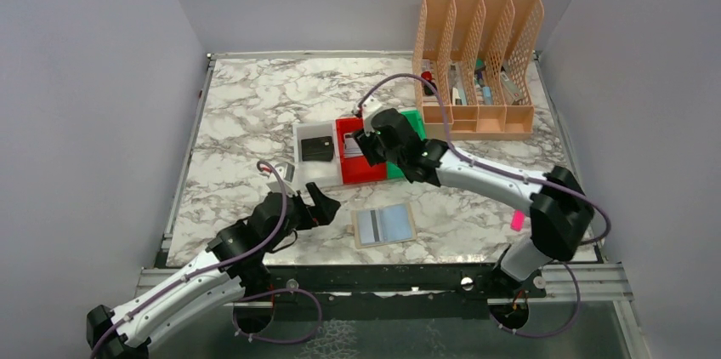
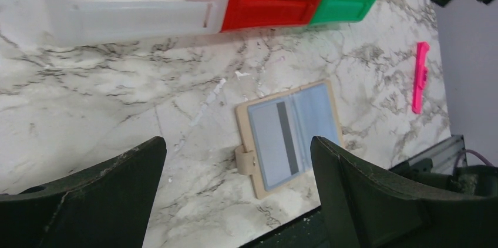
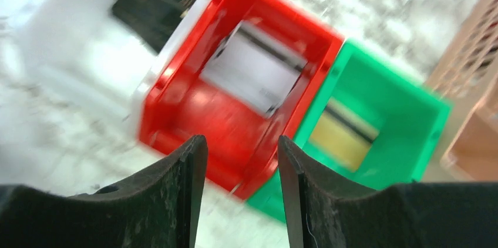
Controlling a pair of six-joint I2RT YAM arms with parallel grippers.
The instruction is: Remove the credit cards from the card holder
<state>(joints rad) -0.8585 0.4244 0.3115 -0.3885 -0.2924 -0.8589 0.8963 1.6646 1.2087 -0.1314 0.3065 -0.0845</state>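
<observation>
The tan card holder (image 1: 383,225) lies open and flat near the table's front edge. In the left wrist view (image 2: 290,136) its blue-grey inside shows a flat pale card with a dark stripe (image 2: 276,139). A black card (image 1: 316,149) lies in the white tray (image 1: 308,173). A silvery grey card (image 3: 255,66) lies in the red tray (image 3: 194,113). My left gripper (image 1: 326,206) is open and empty just left of the card holder. My right gripper (image 1: 366,145) is open and empty above the red tray's near right corner.
A green tray (image 3: 405,107) beside the red one holds a yellow card (image 3: 343,133). A tan mesh file rack (image 1: 480,65) stands at the back right. A pink object (image 1: 517,221) lies near the right arm's base. Grey walls enclose the table.
</observation>
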